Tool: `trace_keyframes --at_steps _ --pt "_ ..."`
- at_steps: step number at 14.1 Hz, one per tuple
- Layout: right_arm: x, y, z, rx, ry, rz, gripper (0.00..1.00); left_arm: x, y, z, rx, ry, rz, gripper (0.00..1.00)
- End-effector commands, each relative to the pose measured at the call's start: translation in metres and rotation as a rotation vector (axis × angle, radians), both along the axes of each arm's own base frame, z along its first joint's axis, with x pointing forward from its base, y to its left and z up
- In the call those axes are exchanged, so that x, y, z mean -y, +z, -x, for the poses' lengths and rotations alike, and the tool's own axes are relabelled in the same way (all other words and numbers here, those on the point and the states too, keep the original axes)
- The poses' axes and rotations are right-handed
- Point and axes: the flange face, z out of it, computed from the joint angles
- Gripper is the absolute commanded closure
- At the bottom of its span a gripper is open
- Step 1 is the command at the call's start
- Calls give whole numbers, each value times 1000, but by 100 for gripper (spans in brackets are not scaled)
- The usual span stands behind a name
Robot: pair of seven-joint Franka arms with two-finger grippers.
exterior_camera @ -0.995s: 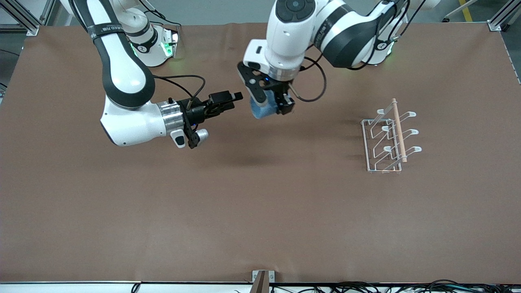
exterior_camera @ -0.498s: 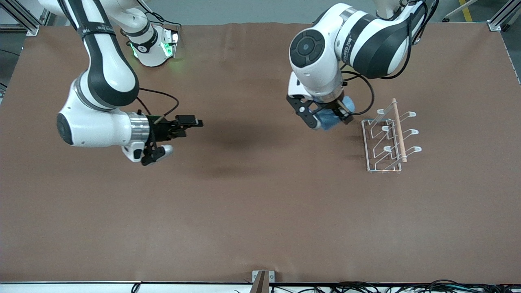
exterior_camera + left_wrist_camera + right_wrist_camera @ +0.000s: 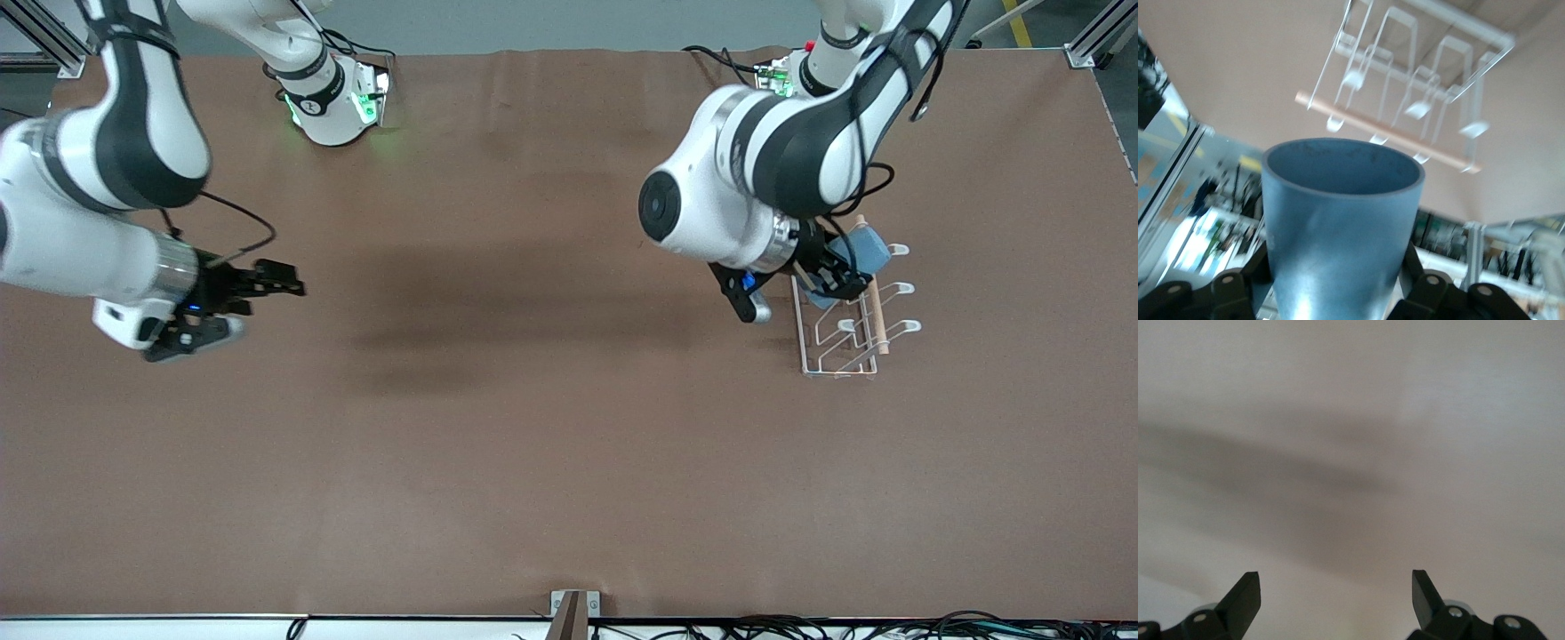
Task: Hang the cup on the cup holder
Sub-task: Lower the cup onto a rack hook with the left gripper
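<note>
The cup [image 3: 869, 248], a light-blue tumbler, is clamped in my left gripper [image 3: 843, 269], which is shut on its lower body. It hangs tilted over the cup holder [image 3: 846, 326], at the end of the rack that lies farther from the front camera. In the left wrist view the cup [image 3: 1338, 227] fills the foreground with its open mouth facing the cup holder [image 3: 1418, 87] and the wooden rod [image 3: 1385, 130]. My right gripper [image 3: 286, 286] hovers open over bare table at the right arm's end. Nothing lies between its fingers [image 3: 1245, 593].
The white wire rack stands on the brown table cover [image 3: 551, 427] toward the left arm's end, with the wooden rod [image 3: 877, 320] along its top. Its angled prongs [image 3: 905, 327] point toward the table's edge.
My left arm has carried the cup from over the table's middle to above the rack. My right arm has drawn back toward its own end of the table, open throughout.
</note>
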Motion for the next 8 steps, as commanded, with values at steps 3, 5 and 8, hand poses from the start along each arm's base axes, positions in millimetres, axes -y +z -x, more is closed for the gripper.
trace_keyframes --at_steps 3,5,8 --pt "64 108 3 18 -50 35 0 -8 -54 -17 -61 -93 -260 61" --pt "80 133 1 58 -62 78 0 -7 -70 -17 -92 -134 -341 60" --pt "76 151 4 72 -66 93 0 -4 -105 -20 -170 -187 -402 56"
